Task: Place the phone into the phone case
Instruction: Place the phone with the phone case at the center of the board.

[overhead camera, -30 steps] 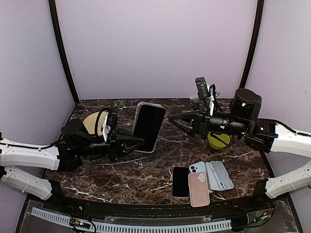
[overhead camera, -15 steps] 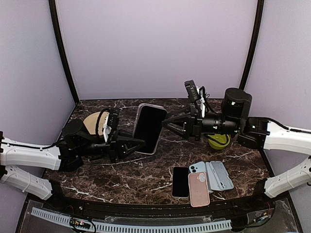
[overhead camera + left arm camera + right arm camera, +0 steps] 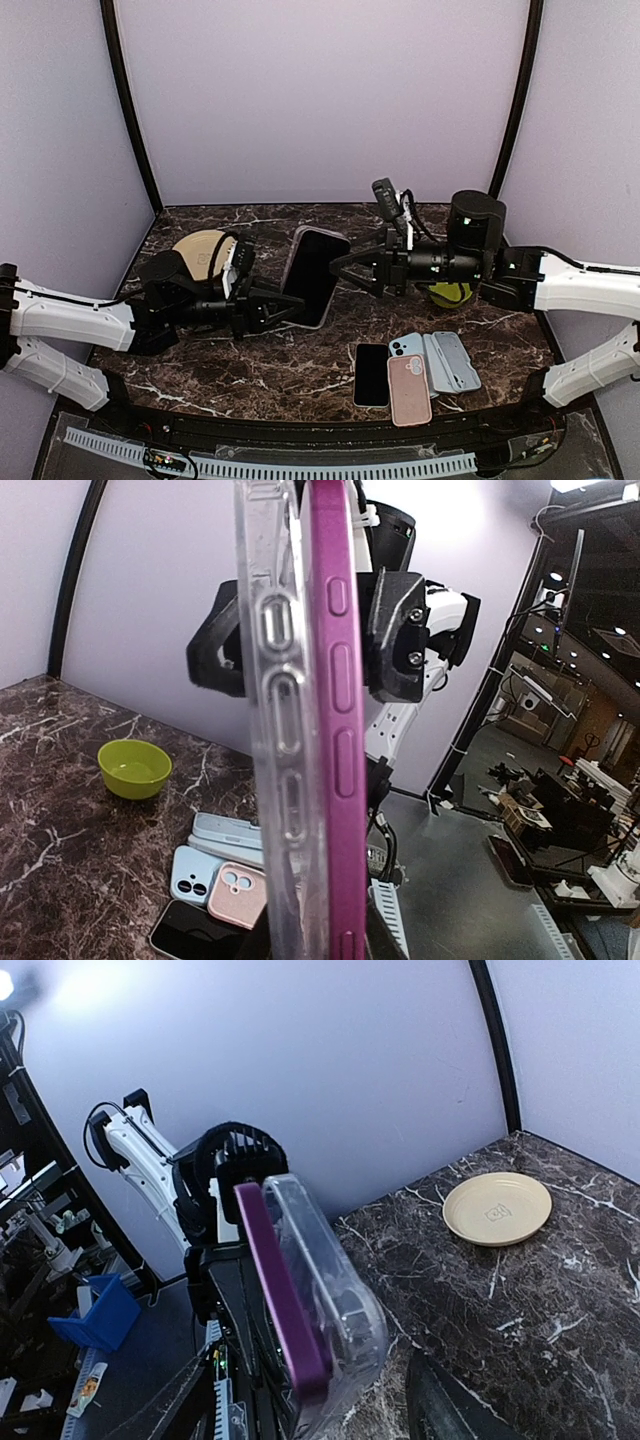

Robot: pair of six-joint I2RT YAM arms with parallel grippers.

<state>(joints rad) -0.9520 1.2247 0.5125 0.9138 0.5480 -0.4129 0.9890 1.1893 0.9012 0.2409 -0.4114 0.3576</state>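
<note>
A purple phone (image 3: pixel 313 274) stands on end above the table, its back partly seated in a clear phone case (image 3: pixel 334 284). My left gripper (image 3: pixel 287 306) is shut on their lower end. In the left wrist view the phone's edge (image 3: pixel 336 730) lies against the case wall (image 3: pixel 274 730). My right gripper (image 3: pixel 347 270) is open at the upper right edge of the pair. One of its fingers (image 3: pixel 400 630) stands on each side of them. The right wrist view shows the phone (image 3: pixel 283 1300) and case (image 3: pixel 345 1295) close ahead.
A yellow plate (image 3: pixel 198 250) lies at the back left and a green bowl (image 3: pixel 450 293) under my right arm. Near the front edge sit a black phone (image 3: pixel 371 374), a pink case (image 3: pixel 408 388), a light blue case (image 3: pixel 405 346) and grey cases (image 3: pixel 455 360).
My right arm has moved left up to the phone and case, and its jaws have stayed open. My left arm has shifted a little right, carrying the pair.
</note>
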